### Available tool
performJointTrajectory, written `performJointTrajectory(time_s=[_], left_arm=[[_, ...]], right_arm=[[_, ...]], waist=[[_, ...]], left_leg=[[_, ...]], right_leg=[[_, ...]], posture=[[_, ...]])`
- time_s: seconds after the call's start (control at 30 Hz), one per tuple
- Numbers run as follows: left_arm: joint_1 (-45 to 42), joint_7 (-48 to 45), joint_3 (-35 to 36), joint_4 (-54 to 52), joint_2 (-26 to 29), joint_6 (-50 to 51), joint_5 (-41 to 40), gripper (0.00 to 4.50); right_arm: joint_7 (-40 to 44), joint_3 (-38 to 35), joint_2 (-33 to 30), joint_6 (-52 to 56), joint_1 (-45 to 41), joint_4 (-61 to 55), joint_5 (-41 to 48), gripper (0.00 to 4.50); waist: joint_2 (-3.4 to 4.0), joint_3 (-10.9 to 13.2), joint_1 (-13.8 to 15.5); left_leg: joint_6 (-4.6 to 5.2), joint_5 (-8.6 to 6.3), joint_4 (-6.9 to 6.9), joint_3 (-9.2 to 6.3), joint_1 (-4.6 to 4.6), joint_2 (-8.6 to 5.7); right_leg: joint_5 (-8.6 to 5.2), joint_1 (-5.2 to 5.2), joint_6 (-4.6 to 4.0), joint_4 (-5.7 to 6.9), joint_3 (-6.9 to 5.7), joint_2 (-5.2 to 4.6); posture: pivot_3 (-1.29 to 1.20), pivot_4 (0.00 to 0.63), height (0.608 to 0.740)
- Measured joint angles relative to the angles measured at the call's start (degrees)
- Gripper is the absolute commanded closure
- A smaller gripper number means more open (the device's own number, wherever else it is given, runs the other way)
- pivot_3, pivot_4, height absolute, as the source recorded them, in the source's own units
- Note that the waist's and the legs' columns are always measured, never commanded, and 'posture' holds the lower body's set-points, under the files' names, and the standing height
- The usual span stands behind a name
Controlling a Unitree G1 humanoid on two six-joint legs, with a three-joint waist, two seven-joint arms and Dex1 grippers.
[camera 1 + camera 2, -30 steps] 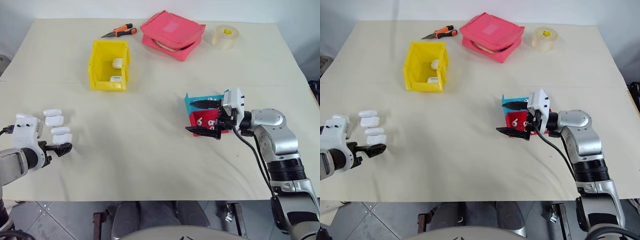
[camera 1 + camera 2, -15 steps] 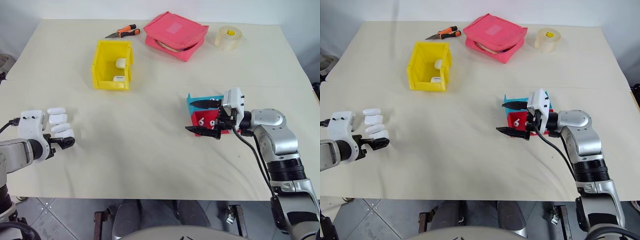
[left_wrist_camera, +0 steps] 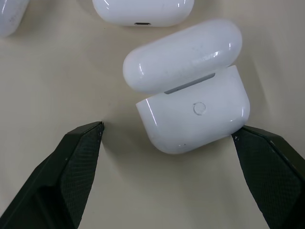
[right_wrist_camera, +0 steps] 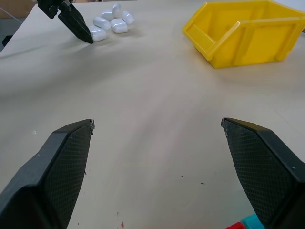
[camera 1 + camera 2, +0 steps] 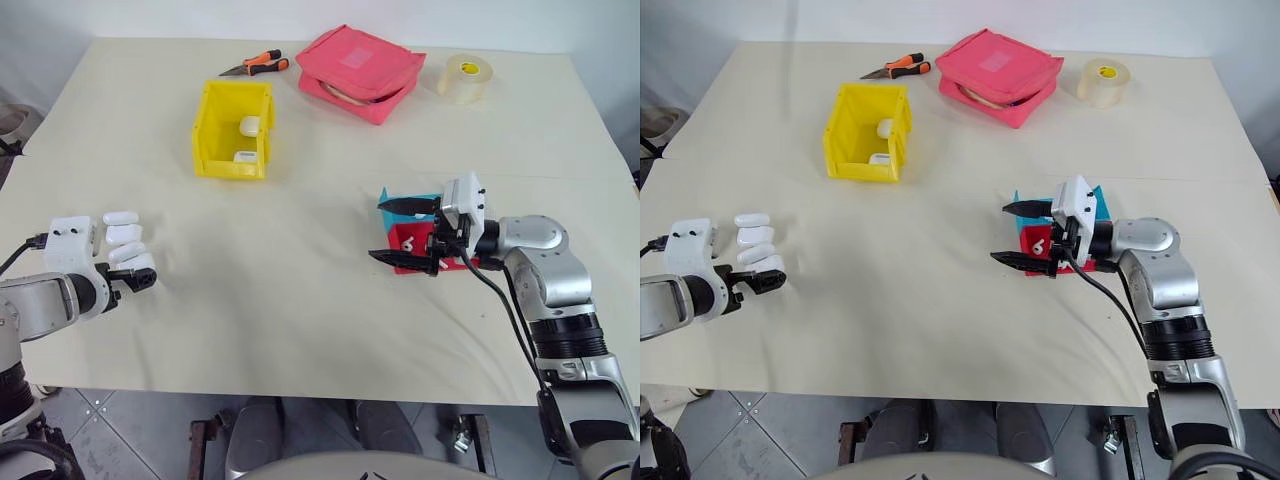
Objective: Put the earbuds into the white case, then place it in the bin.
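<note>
Cream table (image 5: 300, 280) fills my head view. My left gripper (image 3: 167, 136) is spread wide, fingers straddling the nearest white case (image 3: 193, 112), lid ajar, not gripping it. My right gripper (image 5: 405, 232) hangs wide and empty beside the red tray (image 5: 415, 240) with the earbuds (image 5: 408, 243). Yellow bin (image 5: 233, 130) sits farther back.

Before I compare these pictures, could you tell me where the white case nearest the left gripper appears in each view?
Left eye view: the white case ends the row of cases, against the left gripper.
Right eye view: same end of the row.
Left wrist view: between the open fingertips, lid ajar.
Right wrist view: far across the table, at the black finger's tip.
Shared landmark: the left gripper.
</note>
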Motion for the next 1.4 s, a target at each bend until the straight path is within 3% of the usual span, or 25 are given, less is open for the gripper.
performJointTrajectory(time_s=[0.13, 0.43, 0.5, 0.83, 0.9, 1.07, 1.33, 1.4], left_arm=[[-0.9, 3.8, 0.3, 1.3, -1.4, -0.1, -1.6, 0.88], [-2.3, 11.8, 1.8, 2.6, -3.9, -0.5, -5.6, 3.7], [-2.4, 12.6, 2.0, 2.7, -4.1, -0.5, -6.0, 4.16], [4.3, 2.2, 0.6, -4.3, 1.1, -0.6, -7.6, 4.16], [5.6, 0.9, 2.4, -5.4, -0.2, -0.6, -8.9, 4.16], [7.4, 1.4, 6.4, -5.5, -1.9, -0.5, -14.6, 2.98], [4.6, 10.0, 3.6, -5.4, -0.4, 0.9, -19.7, 0.41], [3.0, 12.8, 2.1, -5.1, -0.4, 0.9, -19.2, 0.07]], right_arm=[[0.0, 0.0, 0.2, -0.7, -0.4, 0.8, -0.3, 0.0], [0.1, 0.0, 0.4, -1.0, -1.0, 1.1, -0.8, 0.0], [0.1, 0.0, 0.4, -1.0, -1.0, 1.2, -0.8, 0.0], [0.0, 0.0, 0.5, -1.0, -1.1, 1.8, -0.9, 0.0], [0.0, 0.0, 0.5, -1.0, -1.0, 1.8, -0.9, 0.0], [0.0, 0.0, 0.5, -1.0, -1.0, 1.8, -0.9, 0.0], [0.3, 0.0, 0.5, -1.0, -1.0, 1.8, -1.0, 0.0], [0.4, 0.1, 0.5, -1.1, -1.0, 1.9, -1.0, 0.0]], waist=[[0.19, -0.1, 0.0], [0.2, -0.1, 0.0], [0.2, -0.1, 0.0], [0.19, 0.0, -0.1], [0.2, 0.0, -0.1], [0.15, 0.0, 0.0], [0.11, 0.0, -0.2], [0.0, 0.1, -0.2]], left_leg=[[0.0, 0.0, 0.0, 0.0, 0.07, 0.0], [-0.22, 0.12, 0.0, 0.0, 0.06, -0.03], [-0.22, 0.12, 0.0, 0.01, 0.06, -0.03], [-0.29, 0.06, -0.08, 0.07, -0.1, 0.0], [-0.28, 0.06, -0.12, 0.09, -0.1, 0.01], [-0.26, 0.04, -0.07, 0.05, -0.12, 0.02], [-0.29, 0.07, -0.07, -0.01, -0.1, 0.1], [-0.31, 0.08, -0.07, 0.0, -0.12, 0.08]], right_leg=[[0.0, 0.05, 0.0, 0.02, 0.0, 0.08], [0.0, 0.05, 0.0, 0.0, 0.01, 0.07], [0.0, 0.05, 0.0, -0.01, 0.01, 0.06], [-0.01, -0.03, -0.01, -0.29, 0.02, 0.06], [-0.01, -0.03, -0.01, -0.34, 0.02, 0.01], [0.0, 0.01, -0.01, -0.37, -0.01, -0.02], [0.0, 0.0, -0.01, -0.31, -0.02, 0.1], [0.0, -0.01, -0.01, -0.3, -0.02, 0.16]], posture=[[0.0, 0.15, 0.74], [0.0, 0.15, 0.74], [0.0, 0.15, 0.74], [0.0, 0.15, 0.74], [0.0, 0.15, 0.74], [0.0, 0.15, 0.74], [0.0, 0.15, 0.74], [0.0, 0.15, 0.74]])
